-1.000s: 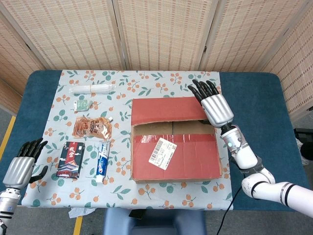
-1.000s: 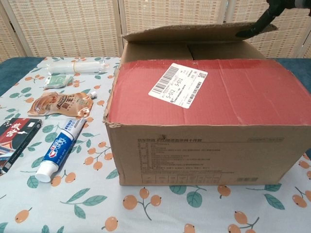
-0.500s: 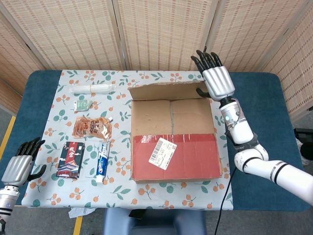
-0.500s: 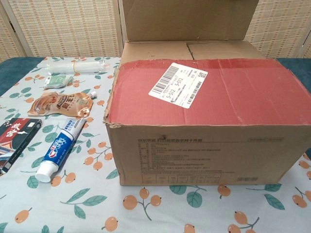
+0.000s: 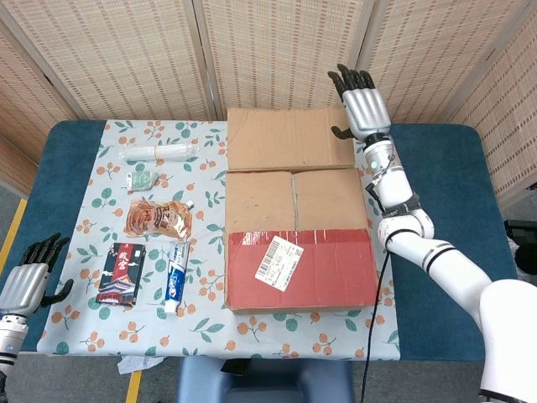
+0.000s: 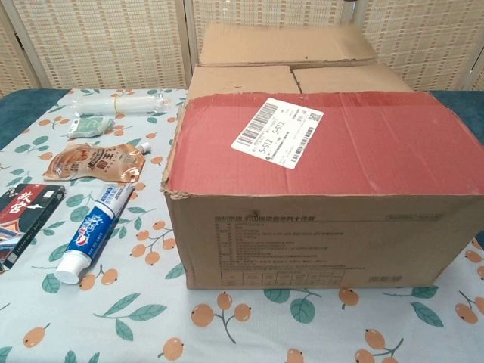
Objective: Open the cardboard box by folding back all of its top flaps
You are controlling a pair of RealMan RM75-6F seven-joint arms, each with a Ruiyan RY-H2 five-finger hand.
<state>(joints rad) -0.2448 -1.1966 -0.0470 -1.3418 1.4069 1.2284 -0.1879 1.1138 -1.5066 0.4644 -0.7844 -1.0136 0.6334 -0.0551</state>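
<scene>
Brown cardboard shows where the box (image 5: 298,239) has its far flap (image 5: 289,139) thrown back toward the rear edge of the desk, lying almost flat beyond the box's top. The box stands right of the middle of the flowered cloth (image 5: 109,180). The right hand (image 5: 362,107) is raised at the flap's far right corner, fingers straight and a little apart, the thumb hooked at the flap's edge; whether it truly grips the cardboard cannot be told. Two inner flaps (image 5: 294,200) lie closed, meeting in a seam down the middle. The near flap (image 6: 333,140), covered in red tape, lies shut over the front half and carries a white shipping label (image 6: 277,131) with barcodes, a square code and the print "S-512". Small lines of print run along the box's front wall, too fine to read. The left hand (image 5: 29,281) hangs off the near left corner of the desk, well apart from the box, fingers loosely spread and holding nothing. A blue-and-white toothpaste tube (image 6: 94,230) lies left of the box.
</scene>
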